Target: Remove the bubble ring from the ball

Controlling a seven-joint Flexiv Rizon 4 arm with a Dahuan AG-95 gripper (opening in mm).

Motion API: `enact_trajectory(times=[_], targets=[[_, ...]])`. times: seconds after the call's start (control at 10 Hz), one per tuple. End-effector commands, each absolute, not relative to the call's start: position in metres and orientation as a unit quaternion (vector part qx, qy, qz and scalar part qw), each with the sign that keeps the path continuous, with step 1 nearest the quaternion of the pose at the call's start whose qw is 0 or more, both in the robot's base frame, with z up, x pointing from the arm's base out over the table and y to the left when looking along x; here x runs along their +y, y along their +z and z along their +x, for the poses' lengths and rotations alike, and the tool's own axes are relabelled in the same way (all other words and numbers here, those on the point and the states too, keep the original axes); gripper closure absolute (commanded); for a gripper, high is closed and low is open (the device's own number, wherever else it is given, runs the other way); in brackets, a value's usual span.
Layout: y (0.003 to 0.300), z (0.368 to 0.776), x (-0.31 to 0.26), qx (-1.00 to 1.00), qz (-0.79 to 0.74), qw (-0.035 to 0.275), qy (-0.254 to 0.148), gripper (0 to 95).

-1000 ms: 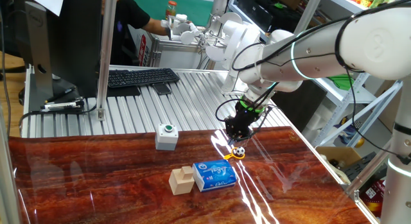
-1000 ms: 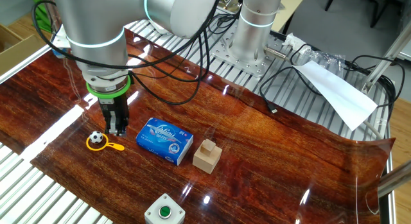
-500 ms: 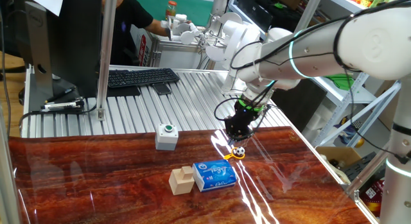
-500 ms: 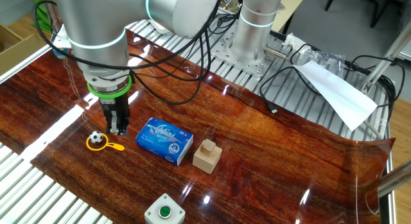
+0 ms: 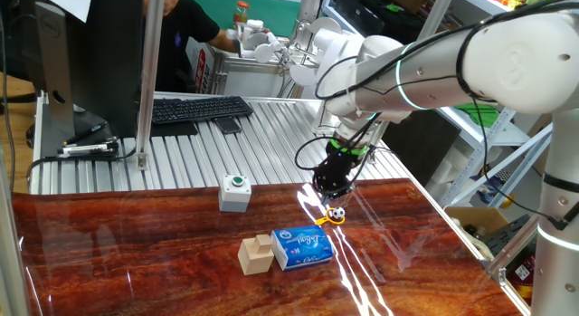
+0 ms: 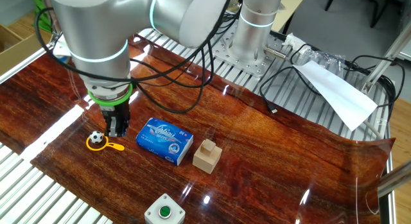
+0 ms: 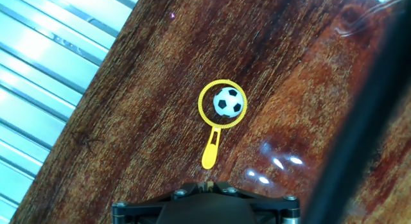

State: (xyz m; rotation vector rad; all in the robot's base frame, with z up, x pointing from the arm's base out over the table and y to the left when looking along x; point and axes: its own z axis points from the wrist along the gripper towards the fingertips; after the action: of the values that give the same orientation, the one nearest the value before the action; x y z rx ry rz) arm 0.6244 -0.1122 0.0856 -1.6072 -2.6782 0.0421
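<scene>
In one fixed view, the gripper [image 5: 331, 191] hangs low over the far right part of the table [image 5: 136, 253], with the ball [image 5: 336, 212] just below it at about 5 o'clock. The ring [image 5: 330, 220] shows as a yellow sliver around and beside the ball. A tissue pack [image 5: 302, 246] lies at 7 o'clock from the ball, a wooden block [image 5: 255, 254] beyond it, and a button box [image 5: 235, 193] off at 10 o'clock. Whether the jaws are parted cannot be told here.

In the other fixed view, the gripper [image 6: 116, 128] stands just at 1 o'clock of the ball [image 6: 96, 139], above the table and touching nothing. The ring [image 6: 103, 144] encircles the ball, its handle pointing toward 3 o'clock, at the tissue pack [image 6: 165, 140]. The fingers look close together, but I cannot tell for sure.

In the hand view, the ring [image 7: 219, 115] lies flat on the wood with the ball [image 7: 228, 102] sitting inside the loop, slightly toward 1 o'clock. The handle runs down to 6 o'clock. The fingertips are out of frame, so the jaw state stays unknown.

The ring looks like thin, light plastic, somewhat flexible and lying nearly flush with the table, so it may skid when pinched. The stubby handle seems the best place to grip: thicker and clear of the ball. The ball will probably roll at any nudge, so lifting the loop straight up should clear it.
</scene>
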Motion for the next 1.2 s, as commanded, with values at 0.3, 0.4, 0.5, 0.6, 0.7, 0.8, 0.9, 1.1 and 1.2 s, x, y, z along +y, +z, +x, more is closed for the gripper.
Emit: enact_trajectory(times=[0.3, 0.4, 0.5, 0.6, 0.7, 0.8, 0.9, 1.1, 1.2], targets=[[0.0851, 0.6255, -0.1122, -0.861, -0.508, 0.037, -0.011, 95.0], [0.0851, 0.6255, -0.1122, -0.865, -0.500, 0.037, -0.007, 95.0], [0.0851, 0.6255, -0.1122, -0.867, -0.497, 0.039, -0.006, 95.0], [0.0851, 0.6255, -0.1122, -0.870, -0.492, 0.039, -0.005, 95.0], [0.0851, 0.6255, -0.1122, -0.881, -0.470, 0.040, -0.005, 95.0], [0.0851, 0.6255, -0.1122, -0.878, -0.478, 0.039, -0.004, 95.0], [0.0851, 0.6255, -0.1122, -0.888, -0.457, 0.040, -0.003, 95.0], [0.0851, 0.6255, -0.1122, -0.899, -0.437, 0.040, -0.008, 95.0], [0.0851, 0.6255, -0.1122, -0.907, -0.418, 0.045, -0.019, 95.0]])
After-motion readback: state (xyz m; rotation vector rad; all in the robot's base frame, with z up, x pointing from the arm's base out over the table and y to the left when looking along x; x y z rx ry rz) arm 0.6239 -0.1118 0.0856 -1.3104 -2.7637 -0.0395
